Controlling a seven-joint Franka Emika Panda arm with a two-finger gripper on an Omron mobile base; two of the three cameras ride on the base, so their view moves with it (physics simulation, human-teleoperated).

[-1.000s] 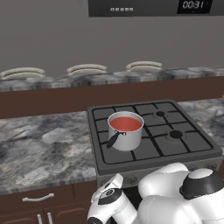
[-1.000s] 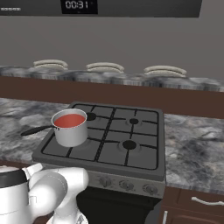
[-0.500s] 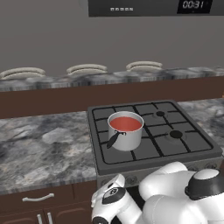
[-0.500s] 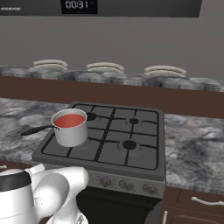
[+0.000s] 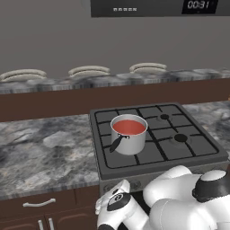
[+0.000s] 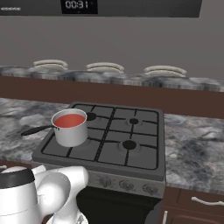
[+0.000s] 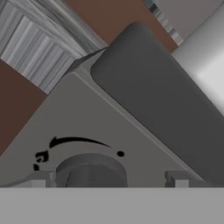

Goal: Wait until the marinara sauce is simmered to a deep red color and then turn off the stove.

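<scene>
1. Down low, the claw [image 7: 107, 181] sat right up against the stove's [image 5: 157, 155] front panel, with a round knob [image 7: 91, 171] rising between its two tips in the hand view; a black curved mark and small symbols showed on the grey panel just beside that knob.
2. Whether the tips were apart or pressed on the knob, I could not tell; only their ends showed, one on each side of it.
3. From the left base view, the white hand [image 5: 117, 202] hung below the stove's front edge, near the left end of the knob row.
4. Above it, a steel saucepan [image 5: 129, 134] stood on the front left burner, its black handle pointing toward the bench [image 5: 45, 148] on the left.
5. Inside the pan, the marinara sauce [image 5: 129, 127] lay as a smooth red disc within the rim.
6. Farther back, three pale stool backs showed behind the raised stone ledge, and a dark display [image 6: 77, 5] overhead read 00:31.
</scene>
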